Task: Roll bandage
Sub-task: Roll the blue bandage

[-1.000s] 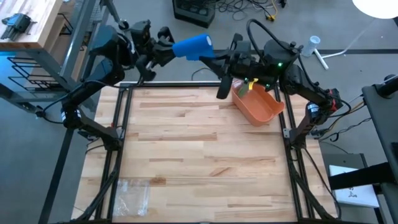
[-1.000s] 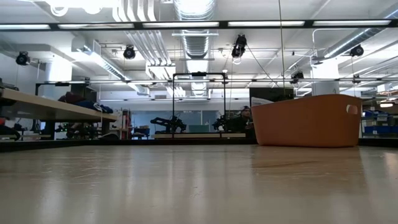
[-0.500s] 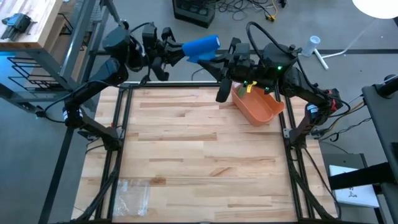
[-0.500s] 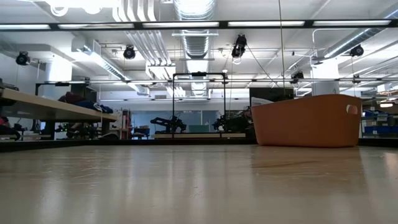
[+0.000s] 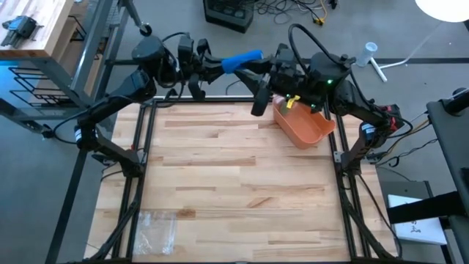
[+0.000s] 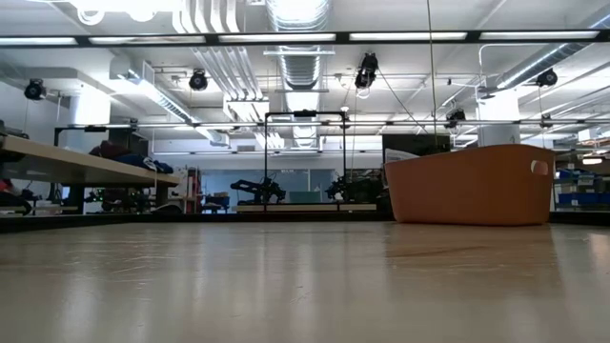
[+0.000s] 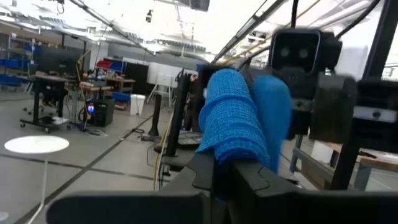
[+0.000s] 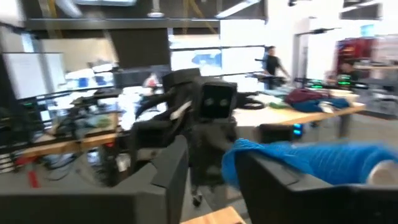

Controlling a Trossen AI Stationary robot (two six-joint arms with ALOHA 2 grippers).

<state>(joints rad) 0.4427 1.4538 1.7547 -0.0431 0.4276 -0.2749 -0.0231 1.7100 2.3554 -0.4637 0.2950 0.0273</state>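
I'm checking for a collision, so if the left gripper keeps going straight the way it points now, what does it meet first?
Probably the right gripper. The left gripper, shut on the blue bandage roll, points across at it behind the table's far edge, and the left wrist view shows the right arm's wrist just beyond the roll. Exact depth is unclear.

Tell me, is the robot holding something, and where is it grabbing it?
The left end effector holds the blue rolled bandage by one end, raised beyond the table's far edge. The right end effector is at its other end, fingers parted.

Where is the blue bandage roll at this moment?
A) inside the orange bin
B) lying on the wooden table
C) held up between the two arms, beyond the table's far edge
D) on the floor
C: in the high view the blue bandage roll sits between the left pincer and the right pincer, past the table edge, not in the orange bin.
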